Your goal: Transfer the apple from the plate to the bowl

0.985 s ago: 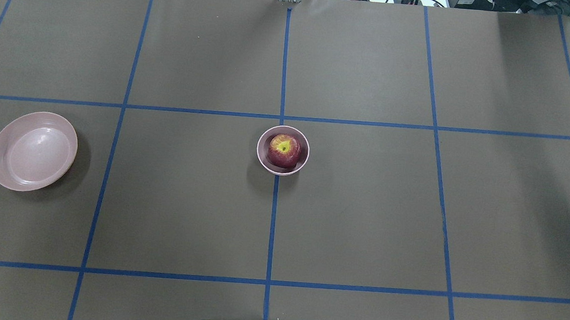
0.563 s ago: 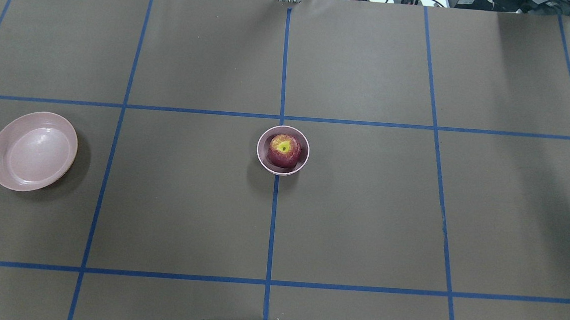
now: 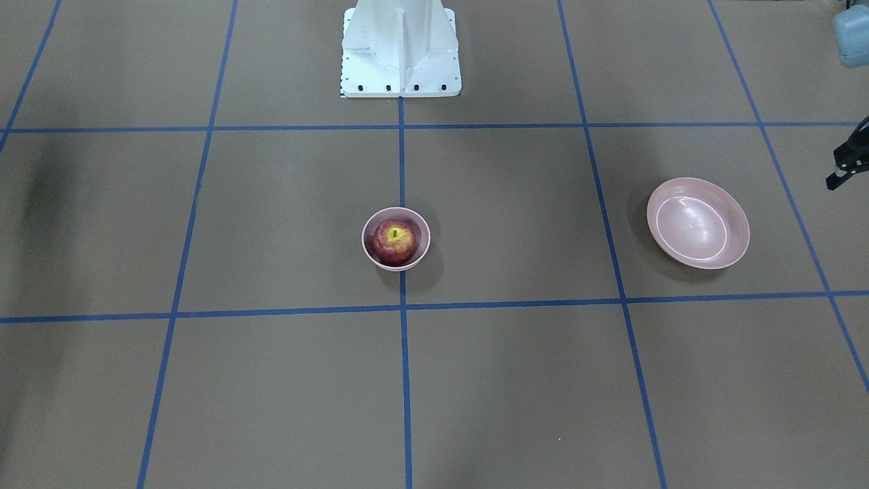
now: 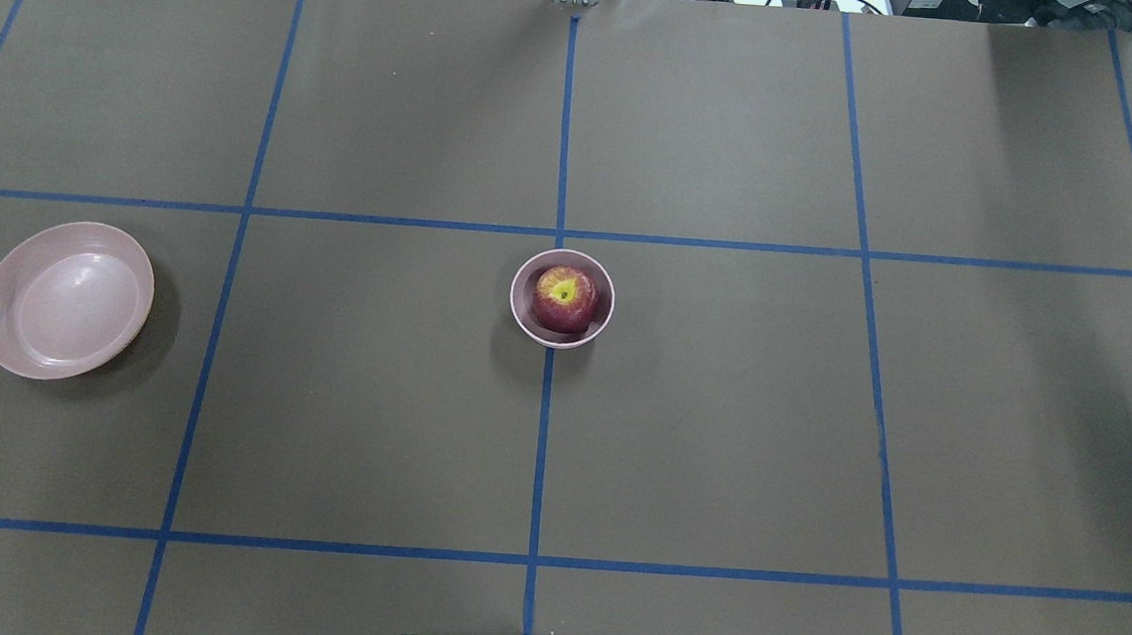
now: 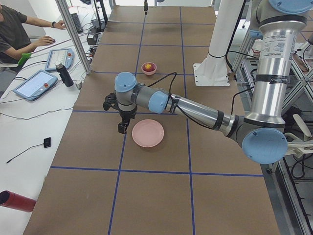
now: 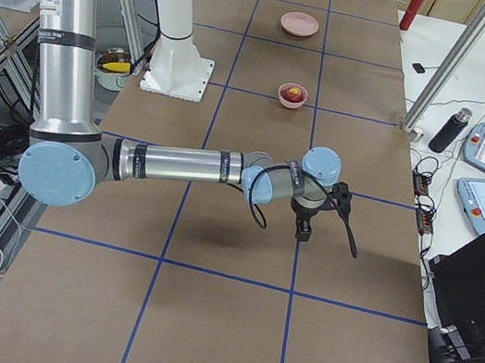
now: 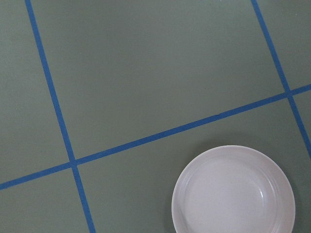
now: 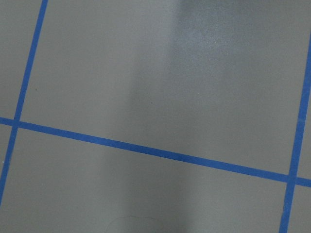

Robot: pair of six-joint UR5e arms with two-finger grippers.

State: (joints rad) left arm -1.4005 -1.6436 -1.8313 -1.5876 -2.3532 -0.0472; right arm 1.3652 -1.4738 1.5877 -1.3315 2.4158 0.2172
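Apple (image 4: 563, 299) sits in the bowl (image 4: 520, 304), plate (image 4: 66, 301) bare. We can't tell if the left gripper (image 5: 123, 126) or right gripper (image 6: 316, 218) is open or clenched. Only risk we see: an arm swinging low, clipping the bowl and spilling the apple.

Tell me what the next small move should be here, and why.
Likely just lift the left gripper away to a rest pose. The apple already sits in the bowl, the plate is empty, and that gripper hangs beside the plate, so nothing seems left to carry.
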